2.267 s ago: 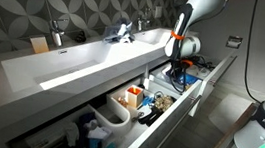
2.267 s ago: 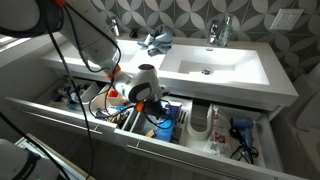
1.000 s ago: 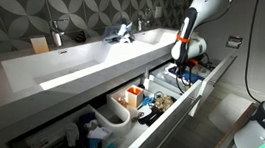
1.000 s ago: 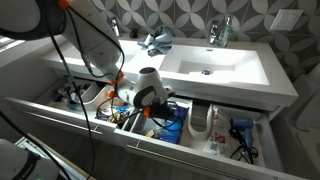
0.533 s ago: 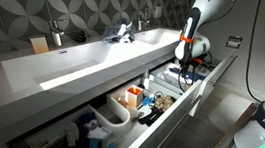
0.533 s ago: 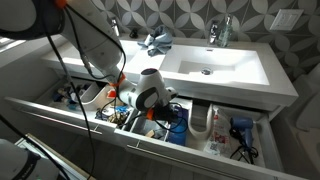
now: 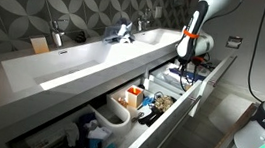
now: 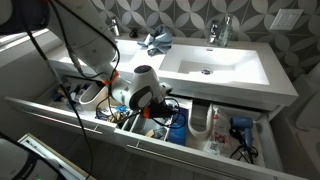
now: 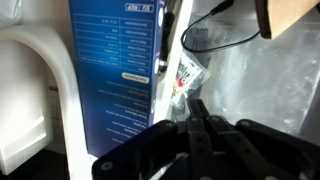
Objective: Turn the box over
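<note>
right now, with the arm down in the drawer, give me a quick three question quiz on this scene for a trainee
1. True or false: in the wrist view, the blue box sits between the fingers.
2. Where is the blue box? A) in the open drawer B) on the counter C) in the sink basin
3. Fill in: the wires lying beside the blue box are ___ in colour.

Key: 1 false, it stands off to one side of the fingers, which look closed with nothing between them. 2 A. 3 black.
</note>
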`<state>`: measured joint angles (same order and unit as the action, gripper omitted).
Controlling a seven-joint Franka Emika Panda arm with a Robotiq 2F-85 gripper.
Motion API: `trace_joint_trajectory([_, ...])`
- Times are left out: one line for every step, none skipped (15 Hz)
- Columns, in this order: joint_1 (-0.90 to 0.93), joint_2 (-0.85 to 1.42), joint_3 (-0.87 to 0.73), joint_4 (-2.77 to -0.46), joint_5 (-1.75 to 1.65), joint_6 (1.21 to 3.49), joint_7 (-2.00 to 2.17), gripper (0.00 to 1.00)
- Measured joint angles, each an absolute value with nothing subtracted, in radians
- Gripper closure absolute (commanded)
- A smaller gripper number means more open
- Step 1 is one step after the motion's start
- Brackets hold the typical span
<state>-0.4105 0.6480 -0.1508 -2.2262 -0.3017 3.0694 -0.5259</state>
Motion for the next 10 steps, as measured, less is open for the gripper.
trace_joint_trajectory([-0.434,0.619,-0.125,-2.254,-0.302,3.068,-0.539,0.67])
trace_joint_trajectory([-0.453,0.587,-0.106,-2.282,-0.302,3.066,-0.546,0.6])
trace_joint_trajectory([-0.468,0.554,-0.093,-2.306,-0.302,3.059,-0.548,0.53])
trace_joint_trajectory([-0.481,0.517,-0.085,-2.327,-0.3,3.04,-0.549,0.46])
trace_joint_trajectory([-0.49,0.478,-0.081,-2.345,-0.296,3.011,-0.549,0.38])
trace_joint_trajectory([-0.501,0.434,-0.078,-2.359,-0.292,2.974,-0.55,0.32])
trace_joint_trajectory([-0.509,0.391,-0.076,-2.369,-0.283,2.934,-0.552,0.26])
trace_joint_trajectory([-0.516,0.345,-0.074,-2.376,-0.261,2.893,-0.562,0.18])
trace_joint_trajectory([-0.521,0.301,-0.073,-2.382,-0.231,2.851,-0.579,0.12])
trace_joint_trajectory([-0.523,0.256,-0.074,-2.384,-0.193,2.808,-0.604,0.04])
